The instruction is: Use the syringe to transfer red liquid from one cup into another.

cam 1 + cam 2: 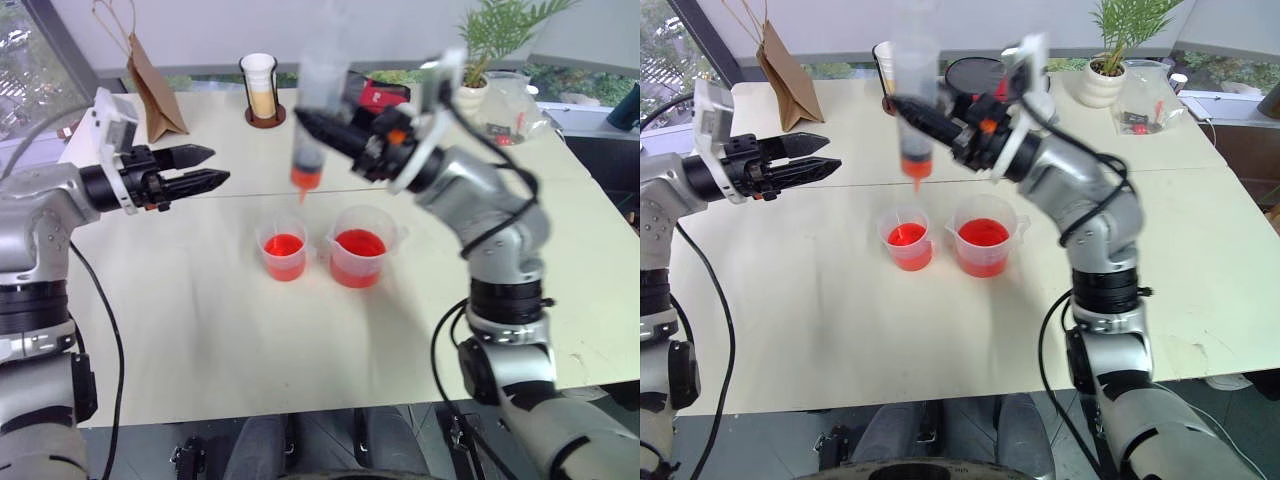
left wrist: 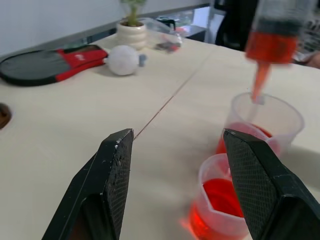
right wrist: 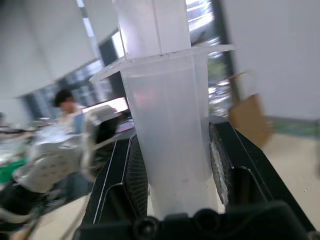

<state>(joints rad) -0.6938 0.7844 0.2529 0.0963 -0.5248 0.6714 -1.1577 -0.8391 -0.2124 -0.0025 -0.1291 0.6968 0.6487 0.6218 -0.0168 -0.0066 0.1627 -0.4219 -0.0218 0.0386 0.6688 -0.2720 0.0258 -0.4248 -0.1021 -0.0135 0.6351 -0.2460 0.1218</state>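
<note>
Two clear cups stand side by side near the middle of the table (image 1: 180, 330), both holding red liquid (image 1: 358, 243): the wider spouted beaker (image 1: 360, 247) toward the robot's right and the smaller, narrower cup (image 1: 284, 250) just beside it on the left. Above them, clear of both rims, the syringe (image 1: 318, 100) hangs upright with its orange-red tip pointing down, roughly over the gap behind the small cup. The right end effector (image 1: 322, 125) is clamped shut across the clear barrel, one black finger on each side, just under the flange, as the right wrist view shows. A little red fills the bottom of the barrel. The left end effector (image 1: 208, 168) is off to the left, well apart from the cups, its two fingers spread and holding nothing.

My guess is that the syringe is light, rigid plastic, smooth and round enough to twist or slip between flat pads, so a grip on the barrel below the flange looks sensible: the flange would stop it sliding down. The plunger above needs a separate push, likely from the free left end effector. Both cups look thin and light, easily tipped by a nudge, and a drip from the tip could spill onto the table.
</note>
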